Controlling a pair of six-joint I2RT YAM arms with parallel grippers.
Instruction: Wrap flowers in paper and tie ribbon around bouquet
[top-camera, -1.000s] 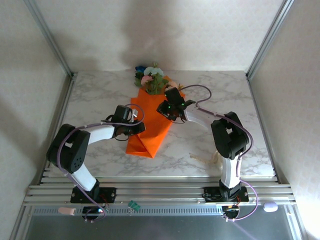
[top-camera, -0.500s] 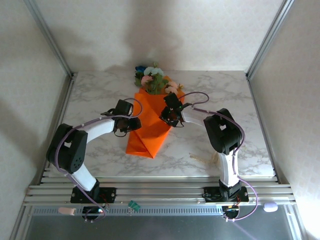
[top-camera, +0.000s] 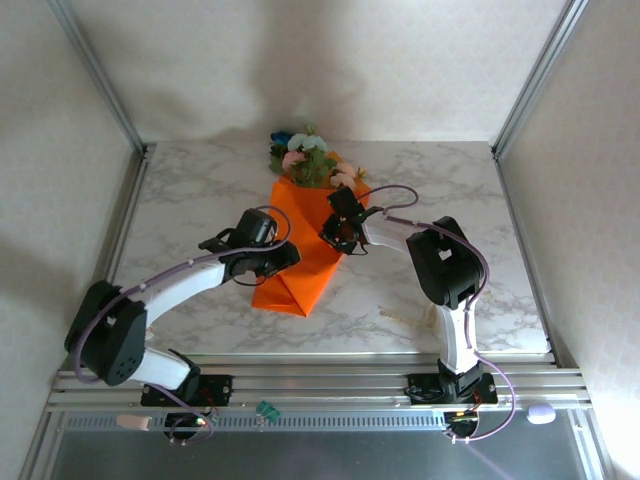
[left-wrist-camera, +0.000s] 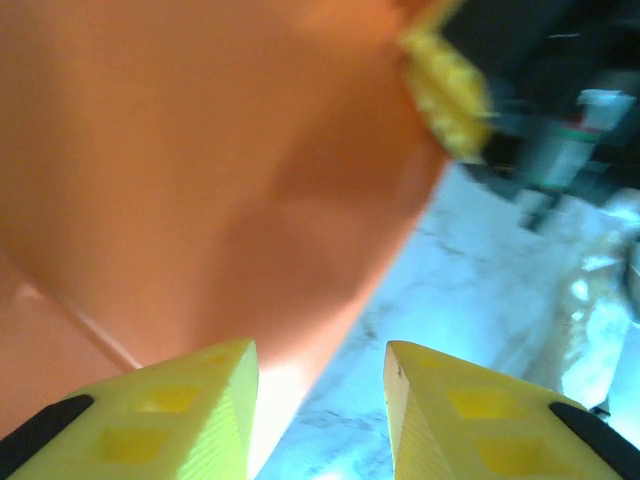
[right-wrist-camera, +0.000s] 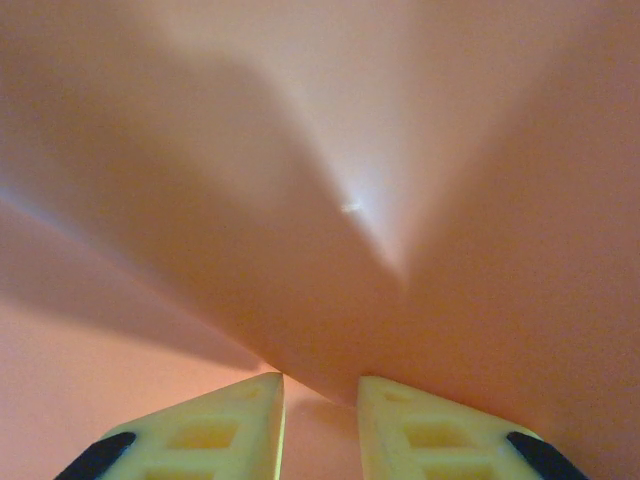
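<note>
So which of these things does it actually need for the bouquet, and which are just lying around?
Needed: orange paper, flowers, cream ribbon.
Lying about: small green piece and white lump, both on the front metal rail.

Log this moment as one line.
stage: wrapping | paper: folded over flowers | left gripper: open at paper edge | right gripper: at paper fold, grip unclear | ribbon: loose on table

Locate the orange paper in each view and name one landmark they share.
Top external: orange paper at centre, flowers at its far end.
Left wrist: upper left, beyond the yellow fingertips.
Right wrist: ahead, a fold running down between the fingertips.
Shared landmark: right tool on the paper's right edge; apparently the blurred yellow finger upper right in left wrist.
</note>
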